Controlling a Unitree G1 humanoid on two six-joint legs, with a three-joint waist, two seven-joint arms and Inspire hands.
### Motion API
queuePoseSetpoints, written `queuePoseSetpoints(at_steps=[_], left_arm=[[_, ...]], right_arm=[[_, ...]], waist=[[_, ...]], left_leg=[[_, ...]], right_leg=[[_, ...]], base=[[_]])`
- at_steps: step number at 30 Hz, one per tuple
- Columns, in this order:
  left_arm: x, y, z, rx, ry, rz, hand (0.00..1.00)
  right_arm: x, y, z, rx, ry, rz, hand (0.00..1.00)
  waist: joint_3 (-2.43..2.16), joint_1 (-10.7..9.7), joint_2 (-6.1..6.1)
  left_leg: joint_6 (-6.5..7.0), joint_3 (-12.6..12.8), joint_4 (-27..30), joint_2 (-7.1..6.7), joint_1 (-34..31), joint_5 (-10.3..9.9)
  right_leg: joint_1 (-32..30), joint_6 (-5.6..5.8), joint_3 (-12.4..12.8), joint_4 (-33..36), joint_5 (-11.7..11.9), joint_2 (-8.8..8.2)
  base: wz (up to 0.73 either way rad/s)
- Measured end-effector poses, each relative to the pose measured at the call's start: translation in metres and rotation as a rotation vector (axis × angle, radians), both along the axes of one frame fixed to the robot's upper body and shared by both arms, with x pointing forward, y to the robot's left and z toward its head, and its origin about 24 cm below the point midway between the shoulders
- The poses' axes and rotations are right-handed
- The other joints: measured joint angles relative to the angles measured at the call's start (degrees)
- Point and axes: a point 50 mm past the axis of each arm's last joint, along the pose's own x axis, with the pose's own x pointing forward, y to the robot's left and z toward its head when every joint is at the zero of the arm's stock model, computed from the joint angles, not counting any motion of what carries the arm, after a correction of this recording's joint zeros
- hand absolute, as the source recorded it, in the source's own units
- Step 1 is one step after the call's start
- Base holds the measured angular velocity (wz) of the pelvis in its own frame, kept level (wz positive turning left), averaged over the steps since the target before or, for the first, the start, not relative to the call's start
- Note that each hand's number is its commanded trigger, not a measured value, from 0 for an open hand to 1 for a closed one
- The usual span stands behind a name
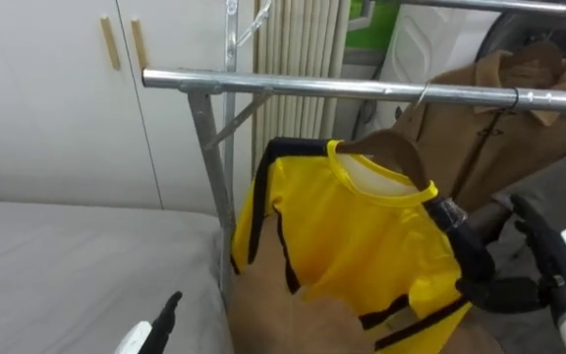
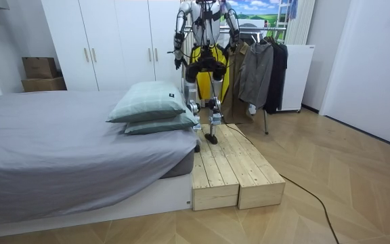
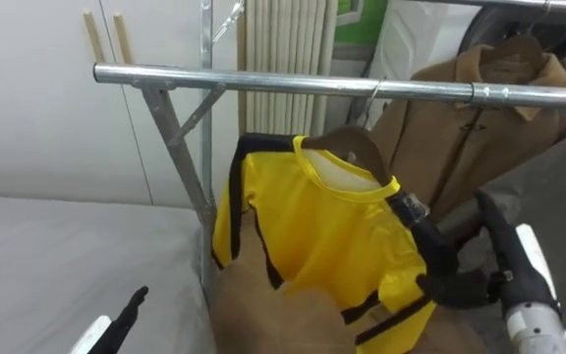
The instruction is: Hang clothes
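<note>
Below the rail [image 1: 342,88], yellow shirt [image 1: 362,236] on hanger [image 1: 391,149]

You've got a white wardrobe [image 2: 114,41] with pale wooden handles along the back wall. Cardboard boxes [image 2: 40,71] are stacked beside it at the room view's left. A bed [image 2: 53,149] with a grey cover takes up the room view's left, with two pale green pillows [image 2: 151,108] stacked on its far end. A wooden plank platform [image 2: 232,166] butts against the bed, on a herringbone wood floor [image 2: 344,169]. Plain white wall [image 2: 378,61] on the right, with a white cabinet [image 2: 296,74] in the back corner. There's a cream ribbed panel [image 1: 303,44] beside the wardrobe; can't tell if it's a radiator or a blind. Lighting is even.
</note>
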Motion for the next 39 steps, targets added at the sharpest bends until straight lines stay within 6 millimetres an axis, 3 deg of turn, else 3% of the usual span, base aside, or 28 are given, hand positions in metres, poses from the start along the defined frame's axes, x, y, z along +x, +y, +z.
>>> queuePoseSetpoints(at_steps=[6, 10, 14, 23, 31, 39], left_arm=[[0.001, -0.003, 0.001, -0.015, -0.016, -0.003, 0.00], [0.000, -0.008, -0.001, -0.030, -0.015, -0.016, 0.00], [-0.007, -0.011, -0.012, -0.030, 0.040, -0.028, 0.00], [-0.010, -0.022, -0.020, -0.046, 0.076, -0.057, 0.00], [-0.021, -0.034, -0.036, -0.075, 0.121, -0.084, 0.00], [-0.033, -0.041, -0.047, -0.122, 0.167, -0.086, 0.00]], right_arm=[[-0.017, 0.003, -0.013, 0.054, 0.030, -0.026, 0.00], [-0.029, 0.025, -0.018, 0.118, 0.006, 0.019, 0.00], [-0.035, 0.040, -0.032, 0.147, 0.070, 0.076, 0.00], [-0.045, 0.052, -0.050, 0.176, 0.158, 0.126, 0.00], [-0.082, 0.065, -0.094, 0.294, 0.369, 0.130, 0.00], [-0.098, 0.074, -0.112, 0.363, 0.466, 0.140, 0.00]], waist=[[0.04, -0.2, 0.81], [-0.09, -1.0, 1.47], [0.22, -1.4, 2.52], [0.35, -2.3, 3.13], [0.22, -1.6, 4.28], [0.15, -1.6, 4.33]], left_leg=[[0.00, 0.8, 0.0, -0.04, -0.2, 0.0], [0.00, 0.9, 0.0, 0.12, -0.4, 0.0], [0.00, 2.3, 0.0, 0.10, -0.3, 0.0], [0.00, 1.6, 0.1, 0.12, -0.5, 0.0], [0.01, -1.2, 0.2, 0.09, -1.3, 0.0], [0.01, -2.6, 0.2, -0.02, -1.8, 0.0]], right_leg=[[-0.6, 0.12, 0.9, -0.1, 0.1, 0.18], [-0.7, 0.00, 1.0, -0.2, 0.4, 0.34], [-1.1, 0.00, 1.7, 0.2, 0.4, 0.51], [-1.1, 0.02, 0.9, -0.1, 0.4, 0.35], [-1.2, -0.05, 0.2, -0.1, 0.4, 0.26], [-1.2, 0.04, -1.1, -0.3, 0.0, -0.22]], base=[[-0.07], [-0.04], [-0.11], [0.04], [0.06], [0.10]])
